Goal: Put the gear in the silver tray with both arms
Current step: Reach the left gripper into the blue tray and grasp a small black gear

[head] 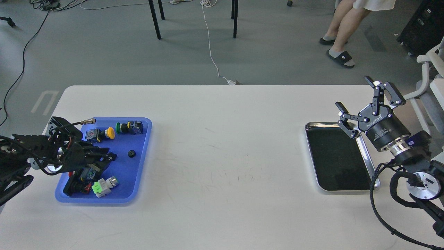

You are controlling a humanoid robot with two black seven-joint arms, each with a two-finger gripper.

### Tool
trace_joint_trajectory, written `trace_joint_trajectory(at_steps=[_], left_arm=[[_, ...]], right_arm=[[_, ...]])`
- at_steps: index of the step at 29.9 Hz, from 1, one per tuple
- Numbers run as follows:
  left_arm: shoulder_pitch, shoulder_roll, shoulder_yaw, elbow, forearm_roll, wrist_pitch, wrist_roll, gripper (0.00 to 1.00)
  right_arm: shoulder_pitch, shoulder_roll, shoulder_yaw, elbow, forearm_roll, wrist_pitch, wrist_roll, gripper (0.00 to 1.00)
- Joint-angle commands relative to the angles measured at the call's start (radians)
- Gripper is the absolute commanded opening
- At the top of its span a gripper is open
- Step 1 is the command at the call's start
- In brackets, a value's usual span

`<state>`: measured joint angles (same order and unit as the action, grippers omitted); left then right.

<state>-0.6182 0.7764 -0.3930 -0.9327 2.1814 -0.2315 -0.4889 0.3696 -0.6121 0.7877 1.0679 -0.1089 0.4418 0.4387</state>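
The gear (131, 153), small, black and round, lies on the blue plastic tray (137, 173) at the left of the table. My left gripper (105, 155) hovers low over that tray's left half, pointing right, a short way left of the gear; it is dark and its fingers cannot be told apart. The silver tray (336, 159) with its dark mirror bottom sits at the right, with nothing in it. My right gripper (353, 92) is open and holds nothing, raised over the silver tray's far right corner.
The blue tray also holds several push-button switches: a yellow one (110, 132), a green one (122, 127) and a white-green one (104, 184). A person's legs (341, 31) stand beyond the table. A white chair (432, 80) is at the far right.
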Motion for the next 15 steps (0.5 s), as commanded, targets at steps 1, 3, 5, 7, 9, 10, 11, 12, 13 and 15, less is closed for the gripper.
trace_joint_trajectory(at_steps=[1,3,5,7,9,10,11,12,13,15], left_arm=[[-0.002,0.003,-0.001,-0.003,0.000,0.000,0.000,0.21],[-0.002,0.006,-0.001,-0.005,0.000,0.000,0.000,0.21],[-0.002,0.008,-0.001,-0.012,0.000,0.000,0.000,0.21],[-0.003,0.012,-0.003,-0.021,0.000,0.000,0.000,0.21],[-0.005,0.023,-0.004,-0.052,0.000,-0.002,0.000,0.21],[-0.008,0.032,-0.004,-0.070,0.000,-0.005,0.000,0.21],[-0.011,0.044,-0.006,-0.087,0.000,-0.006,0.000,0.21],[-0.018,0.060,-0.007,-0.112,0.000,-0.009,0.000,0.21],[-0.023,0.073,-0.009,-0.139,0.000,-0.014,0.000,0.21],[-0.047,0.098,-0.009,-0.190,0.000,-0.032,0.000,0.21]], right_arm=[[0.000,0.000,0.001,0.000,0.001,0.000,0.000,0.99],[0.000,0.000,0.001,0.000,0.001,0.000,0.000,0.99],[0.000,0.000,0.001,0.000,0.000,0.000,0.000,0.99],[0.000,0.000,0.001,0.000,0.000,0.000,0.000,0.99],[0.000,0.000,0.001,0.000,0.000,0.000,0.000,0.99],[0.000,0.000,0.002,0.000,0.000,-0.002,0.000,0.99],[0.000,0.000,0.002,0.000,0.000,-0.002,0.000,0.99],[0.000,0.000,0.004,0.000,0.000,0.000,0.000,0.99],[0.000,0.000,0.004,0.000,0.000,0.000,0.000,0.99],[0.002,0.000,0.010,-0.002,0.000,-0.002,0.000,0.99]])
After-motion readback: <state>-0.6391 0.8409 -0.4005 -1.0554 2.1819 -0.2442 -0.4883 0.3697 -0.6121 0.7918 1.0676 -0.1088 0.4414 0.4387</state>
